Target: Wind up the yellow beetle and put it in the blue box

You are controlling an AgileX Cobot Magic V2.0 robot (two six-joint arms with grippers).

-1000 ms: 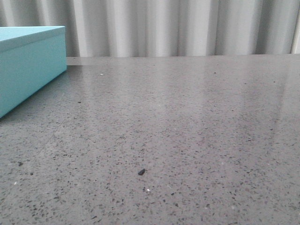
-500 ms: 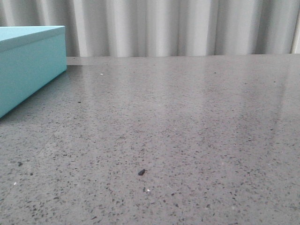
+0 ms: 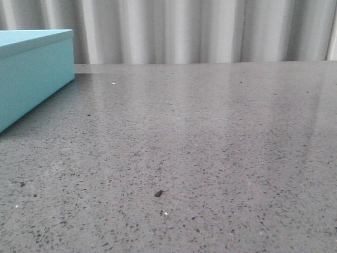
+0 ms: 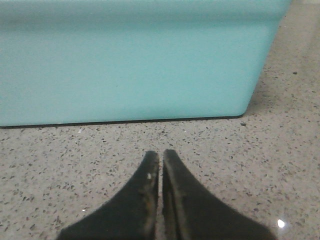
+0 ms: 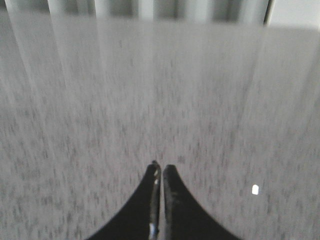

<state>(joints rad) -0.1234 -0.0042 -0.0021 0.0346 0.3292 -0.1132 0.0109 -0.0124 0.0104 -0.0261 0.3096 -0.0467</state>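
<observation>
The blue box point(image 3: 31, 74), light turquoise with a flat lid on, stands at the far left of the grey speckled table in the front view. Its plain side fills the upper half of the left wrist view point(image 4: 135, 65). My left gripper point(image 4: 160, 156) is shut and empty, low over the table a short way in front of the box's side. My right gripper point(image 5: 161, 169) is shut and empty above bare table. The yellow beetle is out of view in every frame. Neither gripper shows in the front view.
The grey speckled table point(image 3: 200, 137) runs back to a pale pleated curtain point(image 3: 200, 31). A small dark speck point(image 3: 158, 193) lies on the table near the front. The box's long side stands in front of the left gripper.
</observation>
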